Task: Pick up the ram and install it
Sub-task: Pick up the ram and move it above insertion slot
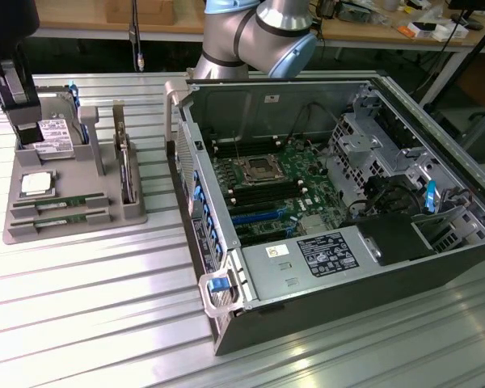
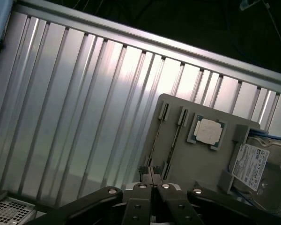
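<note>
Ribbed metal table, two things sitting right on it: grey plastic tray on the exterior view's left, open computer case beside it.

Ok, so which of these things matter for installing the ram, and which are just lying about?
For the job: ram in the gray tray; open computer case with its motherboard; shut pincer.
Lying about: CPU chip; hard drive.

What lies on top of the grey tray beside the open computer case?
On the grey tray lie a square silver CPU chip, a white-labelled hard drive and two green ram sticks in slots. In the exterior view the end effector hides one tray corner.
</note>
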`<state>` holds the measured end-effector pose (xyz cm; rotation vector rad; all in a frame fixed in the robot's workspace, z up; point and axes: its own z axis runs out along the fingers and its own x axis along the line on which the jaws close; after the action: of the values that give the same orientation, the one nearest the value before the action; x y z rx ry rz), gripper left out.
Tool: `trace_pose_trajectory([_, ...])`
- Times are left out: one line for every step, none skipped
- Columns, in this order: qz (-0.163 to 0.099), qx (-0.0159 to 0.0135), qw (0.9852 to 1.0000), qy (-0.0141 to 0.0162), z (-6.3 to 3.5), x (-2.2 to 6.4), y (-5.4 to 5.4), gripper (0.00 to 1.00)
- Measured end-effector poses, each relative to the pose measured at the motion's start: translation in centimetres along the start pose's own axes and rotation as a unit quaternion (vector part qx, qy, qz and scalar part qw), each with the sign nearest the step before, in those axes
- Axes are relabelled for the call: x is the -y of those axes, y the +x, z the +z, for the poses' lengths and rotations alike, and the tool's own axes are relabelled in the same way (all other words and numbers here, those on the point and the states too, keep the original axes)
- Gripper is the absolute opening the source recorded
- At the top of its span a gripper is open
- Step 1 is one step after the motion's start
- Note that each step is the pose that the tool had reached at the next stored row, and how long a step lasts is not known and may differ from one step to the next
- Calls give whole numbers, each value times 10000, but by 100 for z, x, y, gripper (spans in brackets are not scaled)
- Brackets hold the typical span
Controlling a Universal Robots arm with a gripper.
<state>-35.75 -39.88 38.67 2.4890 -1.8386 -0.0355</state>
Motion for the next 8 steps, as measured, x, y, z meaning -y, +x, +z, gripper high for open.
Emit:
trace_pose_trajectory([122,6,9999,-1,11,-1,-1,10])
trace_pose_trajectory([259,14,9997,-3,23,0,-1,10])
trace_pose_trajectory([348,18,9994,-4,31,0,0,10])
trace_pose_trajectory([617,32,9981,-7,52,2,0,10])
trace_pose_trajectory([724,37,9974,-7,59,2,0,10])
trace_pose_trajectory([818,42,9966,-8,66,2,-1,10])
trace_pose_trajectory([910,47,9958,-9,74,4,0,10])
trace_pose_trajectory([952,49,9954,-9,80,10,2,10])
